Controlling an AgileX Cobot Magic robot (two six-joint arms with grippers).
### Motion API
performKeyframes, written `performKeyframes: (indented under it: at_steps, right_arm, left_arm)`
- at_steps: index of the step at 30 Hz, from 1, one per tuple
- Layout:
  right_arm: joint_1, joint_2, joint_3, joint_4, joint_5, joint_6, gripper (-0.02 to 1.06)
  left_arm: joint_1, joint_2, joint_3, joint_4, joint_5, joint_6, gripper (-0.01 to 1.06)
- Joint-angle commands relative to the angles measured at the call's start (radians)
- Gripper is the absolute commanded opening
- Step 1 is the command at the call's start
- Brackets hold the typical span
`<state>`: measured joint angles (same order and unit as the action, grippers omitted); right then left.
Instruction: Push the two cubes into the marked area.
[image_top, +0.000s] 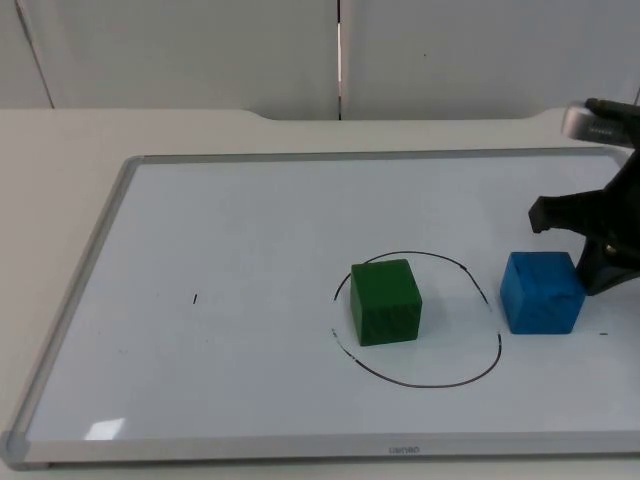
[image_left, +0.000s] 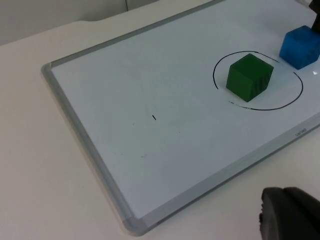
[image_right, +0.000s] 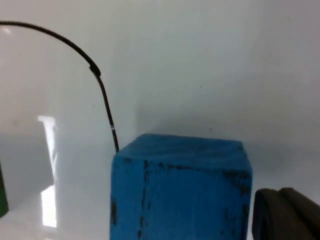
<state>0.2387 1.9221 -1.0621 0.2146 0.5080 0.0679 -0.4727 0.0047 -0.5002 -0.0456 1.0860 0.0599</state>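
Observation:
A green cube (image_top: 386, 302) (image_left: 249, 77) stands inside the black drawn circle (image_top: 450, 335) (image_left: 286, 91), toward its left side. Just outside the circle's right edge sits a blue cube (image_top: 541, 292) (image_left: 300, 47) (image_right: 180, 192). My right gripper (image_top: 598, 262) (image_right: 286, 216) is low at the blue cube's right side, close against it. The circle's line (image_right: 100, 85) curves just past the blue cube in the right wrist view. My left gripper (image_left: 290, 216) waits off the board's near edge, well away from both cubes.
Both cubes rest on a whiteboard (image_top: 230, 260) (image_left: 165, 75) with a grey metal frame (image_top: 75, 300), lying on the pale table. A small black tick mark (image_top: 195, 298) is on the board's left half. The partition wall rises behind.

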Motion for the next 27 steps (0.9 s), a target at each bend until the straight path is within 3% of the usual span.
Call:
performKeyframes:
  at_steps: [1, 27]
  right_arm:
    - [0.005, -0.002, -0.005, -0.016, 0.016, -0.005, 0.00]
    - [0.007, -0.002, -0.005, 0.079, 0.019, -0.005, 0.00]
  left_arm:
    - [-0.004, -0.005, 0.004, 0.004, -0.009, -0.008, 0.00]
    - [-0.004, -0.005, 0.004, 0.004, -0.009, -0.008, 0.00]
